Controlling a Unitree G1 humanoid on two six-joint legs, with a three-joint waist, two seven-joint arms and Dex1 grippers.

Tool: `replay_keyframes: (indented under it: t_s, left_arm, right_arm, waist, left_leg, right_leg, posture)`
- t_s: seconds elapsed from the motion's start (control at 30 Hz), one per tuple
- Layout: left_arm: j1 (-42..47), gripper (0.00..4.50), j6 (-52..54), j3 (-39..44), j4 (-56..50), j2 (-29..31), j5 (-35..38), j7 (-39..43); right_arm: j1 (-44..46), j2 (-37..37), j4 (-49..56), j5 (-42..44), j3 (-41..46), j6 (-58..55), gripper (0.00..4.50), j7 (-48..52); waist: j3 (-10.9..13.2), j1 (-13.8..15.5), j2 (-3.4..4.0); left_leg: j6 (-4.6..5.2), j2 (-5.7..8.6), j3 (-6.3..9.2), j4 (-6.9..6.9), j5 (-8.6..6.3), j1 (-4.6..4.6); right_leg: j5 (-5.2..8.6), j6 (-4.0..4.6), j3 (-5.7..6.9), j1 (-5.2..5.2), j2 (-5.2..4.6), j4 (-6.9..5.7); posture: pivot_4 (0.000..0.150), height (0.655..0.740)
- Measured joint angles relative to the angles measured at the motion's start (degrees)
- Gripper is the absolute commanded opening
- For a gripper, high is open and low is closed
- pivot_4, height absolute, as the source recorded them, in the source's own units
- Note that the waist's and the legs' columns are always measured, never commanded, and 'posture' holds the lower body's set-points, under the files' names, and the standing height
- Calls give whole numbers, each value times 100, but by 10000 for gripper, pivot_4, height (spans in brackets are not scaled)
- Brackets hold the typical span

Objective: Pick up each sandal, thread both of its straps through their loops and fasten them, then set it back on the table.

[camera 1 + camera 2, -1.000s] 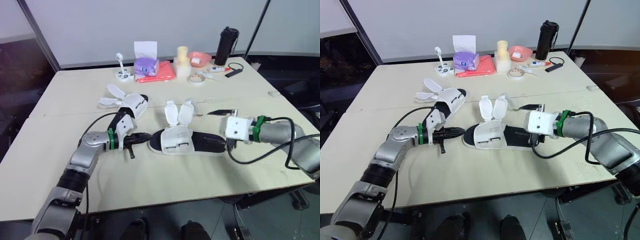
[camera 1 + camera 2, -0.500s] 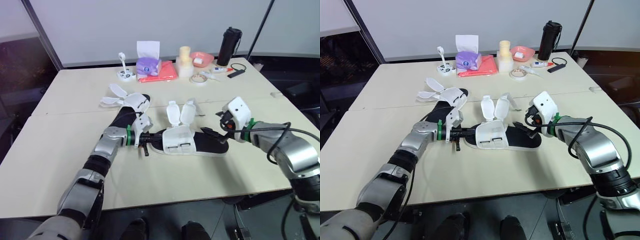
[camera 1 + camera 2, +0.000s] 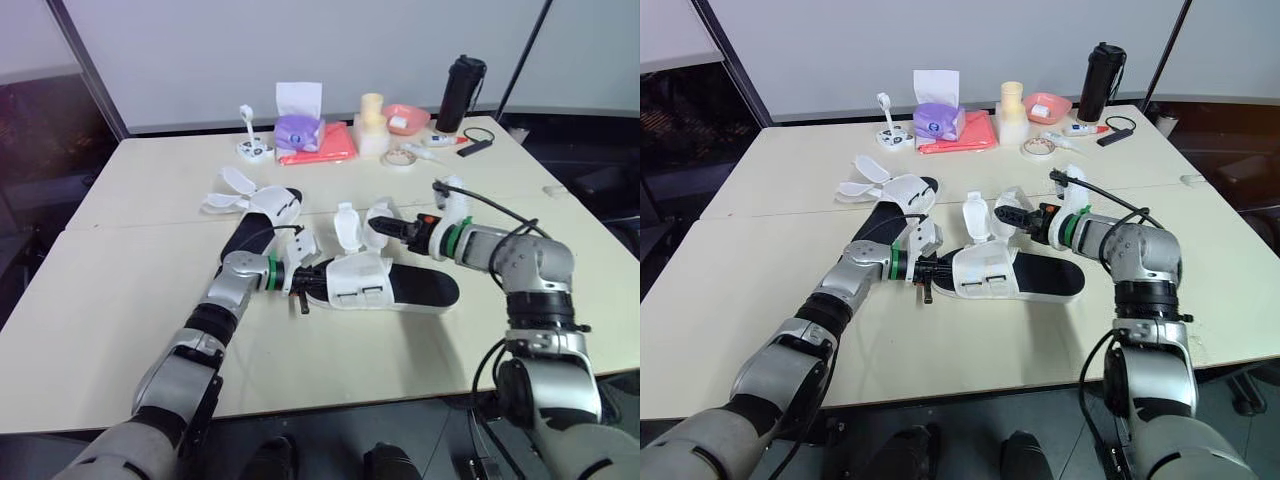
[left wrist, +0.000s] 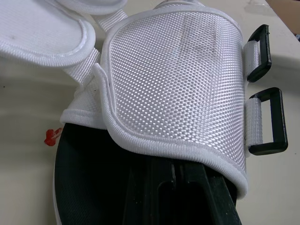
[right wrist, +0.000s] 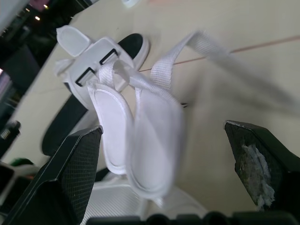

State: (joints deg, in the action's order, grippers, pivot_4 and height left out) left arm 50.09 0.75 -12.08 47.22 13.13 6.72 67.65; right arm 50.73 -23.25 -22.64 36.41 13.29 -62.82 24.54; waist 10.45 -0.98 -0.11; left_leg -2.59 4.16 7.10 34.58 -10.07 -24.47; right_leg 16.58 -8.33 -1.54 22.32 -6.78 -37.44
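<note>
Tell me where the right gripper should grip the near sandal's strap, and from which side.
Probably the rounded free end of the strap, approached from the robot's right, where the right gripper already faces it. Both straps stand up unfastened from the sandal, thin and flat, so the open jaws should close on the flat faces, not the edges.

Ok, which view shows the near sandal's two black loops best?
Left wrist view: both loops sit close and unobstructed on the near sandal's upper. Eye views show them as small dark slots; the right wrist view faces its straps.
</note>
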Motion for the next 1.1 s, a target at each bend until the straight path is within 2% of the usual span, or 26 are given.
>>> replay_keyframes:
  t_s: [0.17, 0.47, 0.77, 0.8, 0.83, 1.07, 1.1]
  left_arm:
    - [20, 377, -9, 5, 42, -22, -5, -15]
    - [-6, 377, -6, 12, 0, -31, -9, -44]
    - [-23, 377, -6, 53, -6, -79, -9, -132]
    - [-24, 0, -6, 54, -6, -83, -9, -137]
    - [-24, 0, -6, 54, -6, -84, -9, -138]
    - [-23, 0, -8, 57, -2, -115, -11, -145]
    - [-23, 0, -8, 59, 1, -125, -12, -148]
  right_arm:
    - [573, 281, -1054, -9, 158, 198, 45000, 126]
    - [1717, 416, -2817, -236, 398, 1332, 45000, 542]
    - [2191, 295, -3303, -266, 542, 1525, 45000, 780]
    - [2202, 280, -3292, -262, 566, 1509, 39479, 798]
    - [2203, 270, -3273, -259, 583, 1479, 37110, 807]
    - [2184, 238, -2563, -172, 613, 955, 963, 861]
    - [2142, 237, -2280, -124, 612, 813, 412, 863]
  waist:
    - [0, -11, 0]
    - [-1, -19, 1]
    - [0, -17, 2]
    - [0, -19, 2]
    - [0, -20, 2]
    - [0, -17, 2]
    - [0, -11, 2]
  left_leg:
    - [0, 1, 0, 1, 0, 0]
    - [0, 1, 1, 0, 0, -1]
    - [0, 1, 2, -1, 0, -1]
    - [0, 1, 1, -1, 0, -1]
    - [0, 1, 1, -2, 0, -1]
    - [-1, 1, 2, -2, 0, -4]
    - [-1, 1, 2, -2, 0, -5]
  right_leg:
    - [0, 0, 1, 1, 0, -2]
    - [0, 0, 1, 2, 1, -3]
    - [0, -1, 1, 4, 1, -3]
    - [0, -1, 1, 4, 1, -3]
    - [0, -1, 1, 4, 1, -3]
    - [0, -1, 1, 9, 1, -3]
    - [0, -1, 1, 9, 1, -3]
  posture:
    - [1500, 7400]
    - [1500, 7400]
    - [1500, 7400]
    - [1500, 7400]
    - [1500, 7400]
    - [1500, 7400]
    - [1500, 7400]
